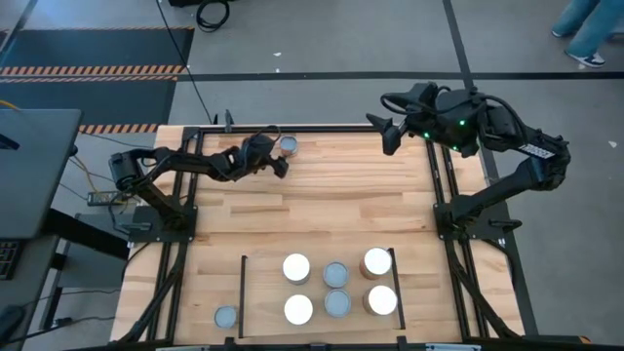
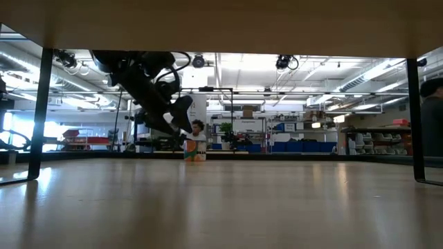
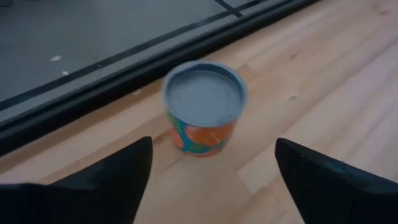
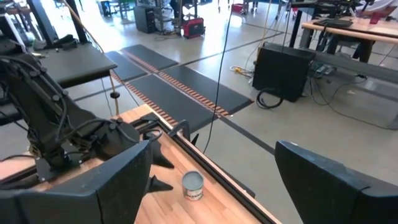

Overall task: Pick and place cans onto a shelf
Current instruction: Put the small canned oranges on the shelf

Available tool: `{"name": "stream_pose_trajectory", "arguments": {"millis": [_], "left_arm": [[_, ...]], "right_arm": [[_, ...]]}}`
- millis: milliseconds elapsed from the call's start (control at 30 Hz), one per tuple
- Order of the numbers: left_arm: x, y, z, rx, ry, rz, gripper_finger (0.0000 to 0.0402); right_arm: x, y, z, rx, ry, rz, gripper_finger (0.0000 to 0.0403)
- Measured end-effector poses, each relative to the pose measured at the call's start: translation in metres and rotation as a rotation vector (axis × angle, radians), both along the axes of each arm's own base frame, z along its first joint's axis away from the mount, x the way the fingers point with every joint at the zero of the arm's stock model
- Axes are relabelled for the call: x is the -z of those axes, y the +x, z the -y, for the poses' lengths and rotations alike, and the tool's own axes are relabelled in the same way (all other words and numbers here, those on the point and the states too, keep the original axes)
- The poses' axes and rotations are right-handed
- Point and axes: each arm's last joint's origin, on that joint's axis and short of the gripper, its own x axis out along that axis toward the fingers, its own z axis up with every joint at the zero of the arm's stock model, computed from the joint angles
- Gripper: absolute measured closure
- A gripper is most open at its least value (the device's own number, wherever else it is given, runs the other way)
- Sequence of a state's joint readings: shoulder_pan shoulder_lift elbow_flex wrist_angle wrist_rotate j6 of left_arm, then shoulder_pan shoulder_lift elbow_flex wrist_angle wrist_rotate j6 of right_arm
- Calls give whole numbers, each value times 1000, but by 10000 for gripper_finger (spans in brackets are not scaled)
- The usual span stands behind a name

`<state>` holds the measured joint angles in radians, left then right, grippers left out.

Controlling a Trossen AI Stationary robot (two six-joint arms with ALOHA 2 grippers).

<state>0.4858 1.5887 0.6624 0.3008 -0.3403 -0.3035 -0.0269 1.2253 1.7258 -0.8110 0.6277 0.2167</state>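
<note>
The left gripper (image 1: 280,159) is hovering at the far edge of the table (image 1: 331,205), its fingers (image 3: 112,180) standing wide apart with nothing between them, and it is pointing at a lone can (image 1: 288,145) that is standing upright just beside the black rail along that far edge. In the left wrist view this can (image 3: 204,107) is showing a dull grey-blue top and a side printed in orange and teal, and it is sitting on the wood a little way ahead of the fingertips, not touching either one. The low view is showing the same can (image 2: 195,151) far off on the table, with the left gripper (image 2: 181,119) hanging above and slightly to one side of it. The right gripper (image 1: 387,130) is waiting in the air over the far right corner of the table, its jaws also spread and holding nothing; its wrist camera is looking across at the left arm and at the can (image 4: 193,185) by the rail. At the near side of the table the shelf (image 1: 322,288) is lying between thin black rails, and six cans are standing on it: four white-topped ones (image 1: 296,267) and two grey-topped ones (image 1: 336,274) grouped close together. One more grey-topped can (image 1: 226,317) is standing outside the shelf, just beyond its left rail, near the table's front edge.
</note>
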Motion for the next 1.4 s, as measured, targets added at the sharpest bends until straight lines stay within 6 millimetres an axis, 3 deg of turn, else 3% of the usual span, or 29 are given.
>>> {"name": "stream_pose_trajectory", "arguments": {"millis": [133, 267, 500, 1000, 1400], "left_arm": [[3, 0, -1, -35, 7, -2, 44], [18, 5, 2, -54, -21, -20, 43], [26, 22, 8, 4, 59, 36, 42], [53, 33, 4, -114, 159, 54, 42], [47, 68, -18, -220, 217, 38, 42]], "right_arm": [[1, 0, 0, -2, -5, -12, 55], [1, 0, 0, -5, -8, -22, 55], [5, -1, -6, -31, 0, -60, 55], [7, -2, -6, -41, 26, -69, 55], [7, -2, -6, -38, 32, -62, 55]]}}
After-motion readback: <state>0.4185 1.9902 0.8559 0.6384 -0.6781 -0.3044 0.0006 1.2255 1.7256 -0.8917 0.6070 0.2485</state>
